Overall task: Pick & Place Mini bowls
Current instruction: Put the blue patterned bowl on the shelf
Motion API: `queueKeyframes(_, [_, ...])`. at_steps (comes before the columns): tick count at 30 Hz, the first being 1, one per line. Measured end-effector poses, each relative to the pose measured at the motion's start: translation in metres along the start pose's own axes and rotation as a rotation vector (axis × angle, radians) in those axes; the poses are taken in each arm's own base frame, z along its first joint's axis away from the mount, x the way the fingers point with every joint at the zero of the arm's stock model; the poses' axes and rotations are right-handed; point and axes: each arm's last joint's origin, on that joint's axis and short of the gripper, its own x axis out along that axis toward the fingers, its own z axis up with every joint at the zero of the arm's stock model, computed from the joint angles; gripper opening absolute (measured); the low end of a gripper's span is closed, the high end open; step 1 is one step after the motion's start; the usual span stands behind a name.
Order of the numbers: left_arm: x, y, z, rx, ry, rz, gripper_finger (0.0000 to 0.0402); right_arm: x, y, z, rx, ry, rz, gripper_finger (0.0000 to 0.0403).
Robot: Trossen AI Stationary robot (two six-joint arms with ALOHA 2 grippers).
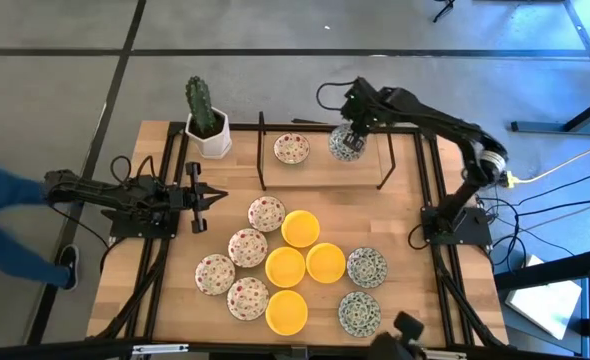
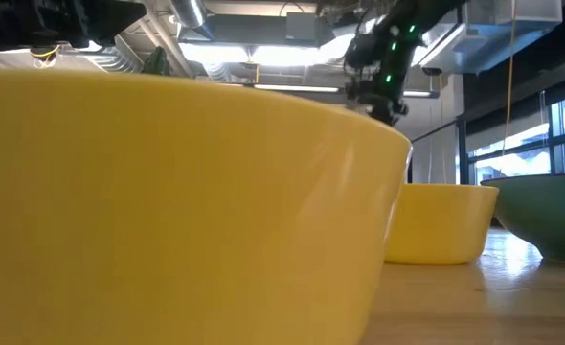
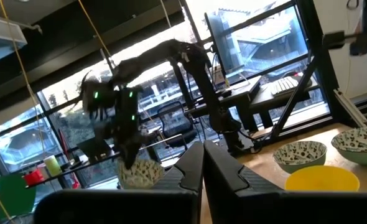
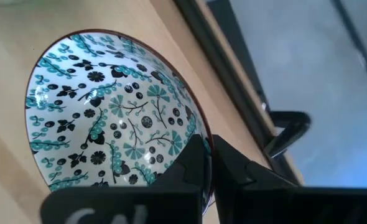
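We see the right gripper at the far side of the table. Its fingers are pinched tight on the rim of a green-patterned bowl. From above, that bowl sits under the gripper, just beside a red-speckled bowl. Both bowls lie between the two legs of a thin black frame at the far edge.

The left gripper waits at the left side of the table, raised and pointing toward the middle. Its fingers are closed together and hold nothing.

The other bowls lie in a bunch in the middle and near part of the table. Four red-speckled bowls are on the left of the bunch. Four yellow bowls are in the middle. Two green-patterned bowls are on the right.

A cactus stands in a white pot at the far left corner of the table.

In the low view a yellow bowl fills most of the picture, with another yellow bowl behind it and a green one at the right. The right arm hangs above them.

At the far left of the high view, a person's blue trouser legs show beside the table.
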Motion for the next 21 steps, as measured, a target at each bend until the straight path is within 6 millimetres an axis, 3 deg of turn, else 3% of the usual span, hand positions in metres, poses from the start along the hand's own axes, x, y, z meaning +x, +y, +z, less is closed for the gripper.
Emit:
queueKeyframes(6, [0.000, 0.000, 0.000, 0.001, 0.000, 0.000, 0.0002, 0.045, -0.007, 0.002, -0.009, 0.105, 0.009, 0.0012])
queueKeyframes(21, [0.000, 0.000, 0.000, 0.001, 0.003, 0.006, 0.0001, 0.057, -0.019, -0.001, 0.042, 0.128, 0.045, 0.0032])
